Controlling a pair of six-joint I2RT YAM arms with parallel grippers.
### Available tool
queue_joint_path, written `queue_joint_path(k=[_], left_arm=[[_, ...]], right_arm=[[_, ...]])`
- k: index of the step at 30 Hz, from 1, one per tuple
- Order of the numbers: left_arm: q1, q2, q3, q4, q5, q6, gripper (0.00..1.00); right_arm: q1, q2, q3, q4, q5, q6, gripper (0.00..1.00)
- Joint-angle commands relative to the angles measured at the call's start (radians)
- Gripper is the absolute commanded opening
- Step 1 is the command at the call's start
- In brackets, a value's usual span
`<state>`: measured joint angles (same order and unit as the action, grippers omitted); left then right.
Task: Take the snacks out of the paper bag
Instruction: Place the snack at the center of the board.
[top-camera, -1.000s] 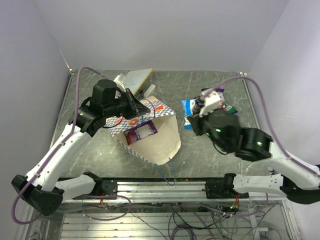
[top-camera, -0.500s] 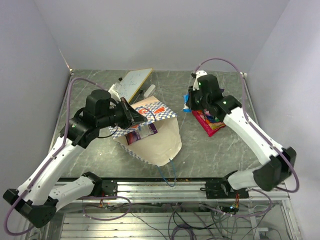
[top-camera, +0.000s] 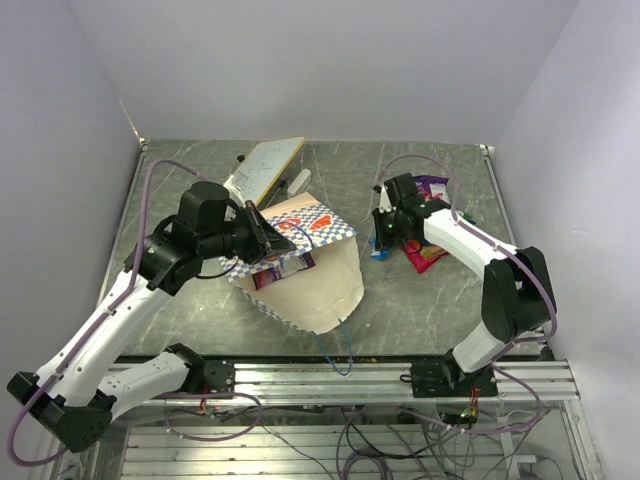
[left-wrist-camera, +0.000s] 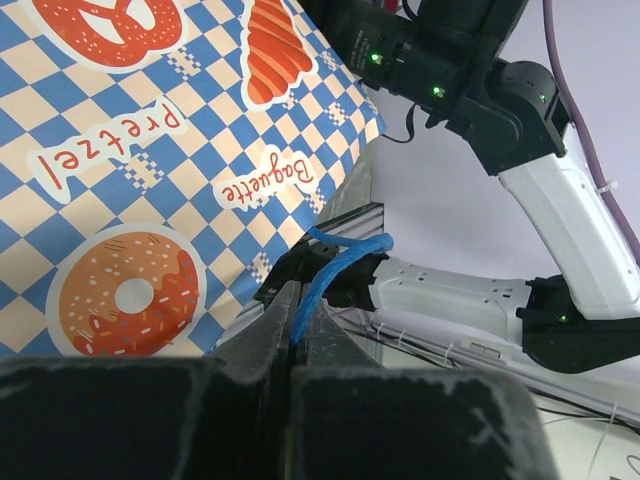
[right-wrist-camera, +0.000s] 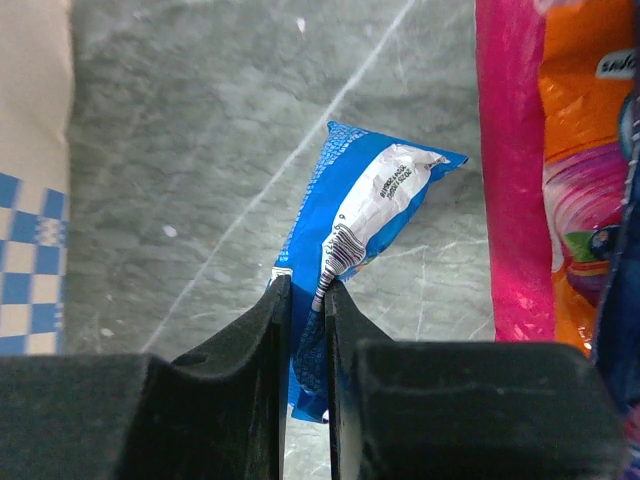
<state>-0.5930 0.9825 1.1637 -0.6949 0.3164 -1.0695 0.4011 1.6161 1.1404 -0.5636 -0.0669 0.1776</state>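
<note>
Showing, at left, the left gripper (top-camera: 262, 228) with fingers drawn all but together on the blue string handle (left-wrist-camera: 338, 258) of the paper bag (top-camera: 318, 285). Held thus, by judgement, to lift the paper and keep the bag open for emptying. Bag lying on its side on the table (top-camera: 420, 300), checkered band at the far end, just in front of the white board (top-camera: 268, 160). Under the lifted paper, one purple packet (top-camera: 283, 267), inside the bag as far as can be told and not yet removed.

At right, well apart from the bag, the right gripper (top-camera: 386, 235) low over the tabletop, fingers narrowed to a slit and pinching the near end of the blue packet (right-wrist-camera: 362, 215). Packet still held above the stone, just beside the pink-and-orange packet (right-wrist-camera: 520, 200). Probably being placed here to gather the removed snacks in one pile clear of the bag.

Seen only from the left wrist: the handle threaded between the fingers, and the bag's print of pretzel, baguette and doughnut. Seen only from the right wrist: the pinch itself, hard to make out from above. Seen only from above: the packet remaining in the bag, and the spacing of bag and pile.
</note>
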Motion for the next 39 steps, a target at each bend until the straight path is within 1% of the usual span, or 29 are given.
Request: queue_joint_path(k=[1, 3, 6, 8, 14, 19, 21, 24, 26, 27, 28, 32, 34, 35, 38, 39], left_arm=[[-0.005, 0.011, 0.010, 0.010, 0.022, 0.043, 0.07], [-0.005, 0.025, 0.022, -0.011, 0.022, 0.104, 0.07], [-0.004, 0.055, 0.075, -0.114, -0.022, 0.238, 0.07], [-0.004, 0.066, 0.102, -0.158, -0.050, 0.323, 0.07], [-0.004, 0.060, 0.143, -0.148, -0.115, 0.501, 0.07], [-0.005, 0.073, 0.167, -0.146, -0.117, 0.609, 0.07], [-0.005, 0.075, 0.168, -0.144, -0.113, 0.621, 0.07], [-0.005, 0.080, 0.179, -0.140, -0.098, 0.607, 0.07], [-0.004, 0.084, 0.183, -0.132, -0.085, 0.598, 0.07], [-0.005, 0.086, 0.181, -0.129, -0.082, 0.596, 0.07], [-0.005, 0.086, 0.175, -0.123, -0.083, 0.593, 0.07], [-0.005, 0.074, 0.118, -0.072, -0.101, 0.536, 0.07], [-0.004, 0.076, 0.110, -0.067, -0.095, 0.506, 0.07], [-0.005, 0.074, 0.109, -0.067, -0.094, 0.495, 0.07], [-0.004, 0.063, 0.088, -0.071, -0.090, 0.472, 0.07], [-0.004, 0.063, 0.087, -0.084, -0.094, 0.460, 0.07]], right_arm=[[-0.004, 0.026, -0.030, 0.069, 0.019, -0.016, 0.00], [-0.004, 0.041, -0.032, 0.072, 0.051, -0.037, 0.00], [-0.004, 0.071, -0.015, 0.061, 0.093, -0.064, 0.00], [-0.002, 0.100, 0.000, 0.052, 0.080, -0.071, 0.00], [-0.003, 0.118, 0.032, 0.046, 0.093, -0.088, 0.00], [-0.003, 0.114, 0.029, 0.047, 0.137, -0.089, 0.00], [-0.004, 0.101, 0.013, 0.046, 0.151, -0.085, 0.00], [-0.002, 0.062, -0.027, 0.050, 0.119, -0.077, 0.00], [-0.002, 0.038, -0.056, 0.058, 0.124, -0.068, 0.00], [-0.001, 0.030, -0.065, 0.058, 0.135, -0.063, 0.03], [-0.001, 0.021, -0.068, 0.053, 0.145, -0.059, 0.08], [-0.001, -0.011, -0.041, -0.008, 0.163, -0.043, 0.32], [-0.002, -0.039, -0.028, -0.031, 0.141, -0.031, 0.40], [-0.002, -0.057, -0.030, -0.026, 0.128, -0.028, 0.42], [-0.002, -0.127, -0.072, 0.034, 0.110, -0.019, 0.55], [-0.002, -0.142, -0.076, 0.034, 0.111, -0.014, 0.56]])
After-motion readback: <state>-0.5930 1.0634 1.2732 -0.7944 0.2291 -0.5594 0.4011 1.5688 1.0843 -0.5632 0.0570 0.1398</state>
